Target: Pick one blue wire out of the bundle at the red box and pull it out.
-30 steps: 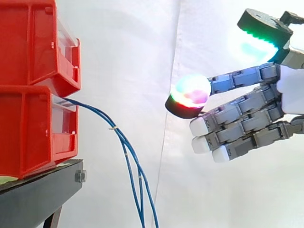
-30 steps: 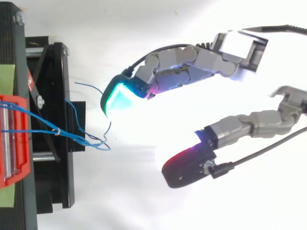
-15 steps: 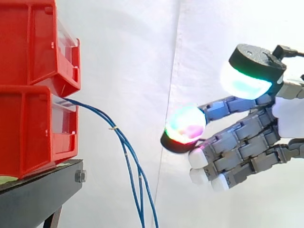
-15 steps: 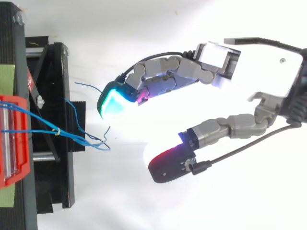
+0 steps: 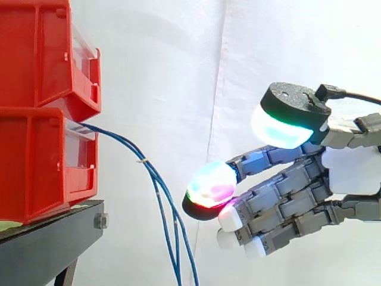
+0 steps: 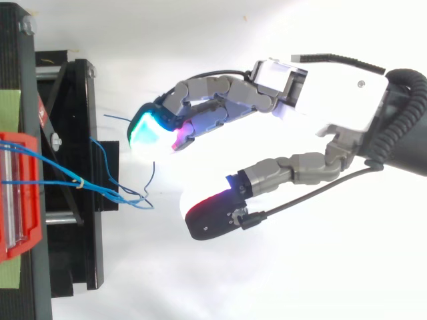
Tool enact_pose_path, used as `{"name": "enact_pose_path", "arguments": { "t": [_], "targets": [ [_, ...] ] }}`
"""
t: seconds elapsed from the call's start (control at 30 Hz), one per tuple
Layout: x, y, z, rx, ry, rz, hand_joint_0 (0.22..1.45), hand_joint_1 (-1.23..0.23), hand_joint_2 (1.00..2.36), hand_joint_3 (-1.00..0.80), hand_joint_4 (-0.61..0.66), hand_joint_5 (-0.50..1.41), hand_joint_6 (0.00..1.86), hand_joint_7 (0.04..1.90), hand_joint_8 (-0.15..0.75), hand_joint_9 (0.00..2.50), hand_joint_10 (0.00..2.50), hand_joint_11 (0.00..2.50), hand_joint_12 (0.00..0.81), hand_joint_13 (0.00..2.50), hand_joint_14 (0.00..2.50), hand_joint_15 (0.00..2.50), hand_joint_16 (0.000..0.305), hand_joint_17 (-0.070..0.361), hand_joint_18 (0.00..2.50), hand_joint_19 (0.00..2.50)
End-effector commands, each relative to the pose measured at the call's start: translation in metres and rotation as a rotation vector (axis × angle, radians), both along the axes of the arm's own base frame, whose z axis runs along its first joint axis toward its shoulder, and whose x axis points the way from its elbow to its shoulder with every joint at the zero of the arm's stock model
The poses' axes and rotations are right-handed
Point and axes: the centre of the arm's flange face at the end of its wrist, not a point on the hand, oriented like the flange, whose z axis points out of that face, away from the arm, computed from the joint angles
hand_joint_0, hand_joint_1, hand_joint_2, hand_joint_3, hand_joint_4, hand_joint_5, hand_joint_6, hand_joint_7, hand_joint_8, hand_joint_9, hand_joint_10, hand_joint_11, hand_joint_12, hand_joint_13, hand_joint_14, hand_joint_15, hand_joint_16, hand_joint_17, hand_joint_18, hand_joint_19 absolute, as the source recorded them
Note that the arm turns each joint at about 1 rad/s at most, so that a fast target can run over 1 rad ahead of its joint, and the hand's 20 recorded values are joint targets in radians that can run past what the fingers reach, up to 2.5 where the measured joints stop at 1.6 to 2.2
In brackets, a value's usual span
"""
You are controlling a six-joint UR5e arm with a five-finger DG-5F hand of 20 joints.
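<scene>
A bundle of thin blue wires (image 5: 141, 161) comes out of the front of the lower red box (image 5: 36, 167), arches to the right and then drops straight down past the edge of the black stand (image 5: 53, 244). From above, the wires (image 6: 60, 183) run from the red box (image 6: 20, 250) across the stand (image 6: 73, 253), held together partway along by a small pale tie (image 6: 79, 181), and end in a loose tangle of free tips just past the stand's edge. A second red box (image 5: 36, 53) sits stacked on top of the lower one.

The robot's hand (image 5: 351, 173) reaches in from the right, level with the hanging part of the wires and close to them, but not touching. Its fingers are stretched out nearly straight towards the wires, with the thumb spread well apart from them, and they hold nothing. The leading fingertip (image 5: 209, 185) glows in mixed green, pink and blue; the thumb pad (image 5: 283, 125) glows pale cyan. From above, the hand (image 6: 333, 100) has its wide gap facing the free wire tips. A white curtain (image 5: 178, 59) hangs behind.
</scene>
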Motion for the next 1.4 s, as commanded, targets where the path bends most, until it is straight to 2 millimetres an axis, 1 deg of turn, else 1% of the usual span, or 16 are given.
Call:
{"name": "enact_pose_path", "arguments": {
  "t": [0.0, 0.13, 0.2, 0.23, 0.27, 0.3, 0.37, 0.5, 0.6, 0.83, 1.37],
  "targets": [
    [0.002, 0.0, 0.0, 0.0, -0.005, 0.0, 0.49, -0.69, 1.0, -0.5, 0.36, -0.17, 0.5, 0.86, 0.342, 0.69, 0.01, 0.32, 0.427, 0.53, 0.01, 0.25, 0.054, 0.121, 0.48, 0.43],
    [0.006, 0.002, -0.003, -0.001, -0.003, 0.001, 0.49, -0.68, 1.0, -0.5, 0.36, -0.17, 0.5, 0.86, 0.343, 0.69, 0.01, 0.32, 0.427, 0.53, 0.01, 0.25, 0.054, 0.121, 0.48, 0.43],
    [0.023, 0.004, -0.013, 0.002, -0.01, 0.006, 0.49, -0.68, 1.0, -0.5, 0.36, -0.17, 0.5, 0.86, 0.343, 0.69, 0.01, 0.32, 0.428, 0.54, 0.01, 0.25, 0.054, 0.121, 0.47, 0.43],
    [0.029, 0.007, -0.013, 0.004, -0.016, 0.01, 0.49, -0.68, 1.0, -0.5, 0.36, -0.17, 0.5, 0.86, 0.342, 0.69, 0.01, 0.32, 0.427, 0.54, 0.01, 0.26, 0.054, 0.121, 0.47, 0.43],
    [0.041, 0.009, -0.02, 0.012, -0.023, 0.02, 0.49, -0.68, 1.0, -0.5, 0.36, -0.17, 0.5, 0.86, 0.344, 0.7, 0.01, 0.32, 0.428, 0.54, 0.01, 0.25, 0.054, 0.121, 0.48, 0.43],
    [0.048, 0.01, -0.018, 0.019, -0.034, 0.026, 0.49, -0.68, 1.0, -0.5, 0.36, -0.17, 0.5, 0.86, 0.342, 0.7, 0.01, 0.31, 0.429, 0.54, 0.01, 0.25, 0.054, 0.121, 0.48, 0.43],
    [0.054, 0.012, -0.017, 0.028, -0.041, 0.036, 0.49, -0.68, 1.0, -0.5, 0.37, -0.17, 0.5, 0.86, 0.343, 0.7, 0.01, 0.32, 0.428, 0.54, 0.01, 0.25, 0.054, 0.121, 0.48, 0.43],
    [0.055, 0.013, -0.012, 0.02, -0.026, 0.037, 0.49, -0.68, 1.0, -0.5, 0.36, -0.17, 0.5, 0.86, 0.346, 0.7, 0.01, 0.32, 0.428, 0.54, 0.01, 0.26, 0.054, 0.121, 0.48, 0.44],
    [0.056, 0.021, -0.013, 0.017, -0.032, 0.046, 0.5, -0.68, 1.0, -0.5, 0.37, -0.17, 0.5, 0.86, 0.346, 0.7, 0.01, 0.32, 0.427, 0.54, 0.01, 0.25, 0.054, 0.121, 0.47, 0.43],
    [0.058, 0.029, -0.011, 0.003, -0.045, 0.055, 0.5, -0.68, 1.0, -0.5, 0.37, -0.17, 0.5, 0.86, 0.345, 0.71, 0.01, 0.33, 0.426, 0.54, 0.01, 0.26, 0.053, 0.12, 0.48, 0.44],
    [0.058, 0.03, -0.01, 0.006, -0.049, 0.058, 0.52, -0.68, 1.0, -0.49, 0.39, -0.16, 0.5, 0.88, 0.344, 0.76, 0.01, 0.34, 0.419, 0.6, 0.01, 0.28, 0.052, 0.116, 0.53, 0.47]
  ]
}}
